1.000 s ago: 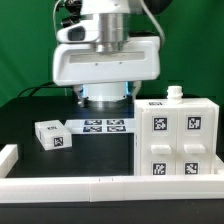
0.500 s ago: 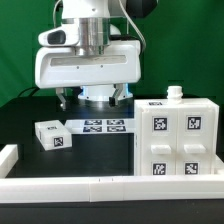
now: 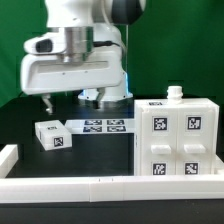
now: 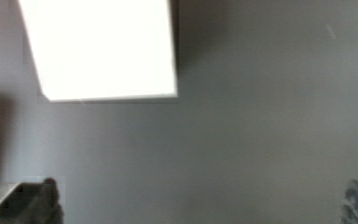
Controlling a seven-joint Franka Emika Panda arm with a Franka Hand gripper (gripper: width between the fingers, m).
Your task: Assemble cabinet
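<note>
The cabinet point(image 3: 178, 138) is a large white box with tagged drawer fronts, standing at the exterior view's right. A small white knob point(image 3: 176, 93) sits on its top. One small white drawer block point(image 3: 52, 135) with tags lies alone at the left. My gripper point(image 3: 75, 100) hangs above the table between the block and the marker board, with its fingers wide apart and nothing between them. In the wrist view the gripper point(image 4: 194, 205) is open over dark table. A blurred white rectangle point(image 4: 105, 50) shows there, apart from the fingertips point(image 4: 30, 205); I cannot tell which piece it is.
The marker board point(image 3: 105, 126) lies flat behind the middle of the table. A long white rail point(image 3: 110, 183) runs along the front edge, and a short rail end point(image 3: 8, 157) stands at the front left. A green wall is behind.
The arm has moved steadily toward the exterior view's left, from over the marker board to near the drawer block. The fingers stay open. No part has moved.
</note>
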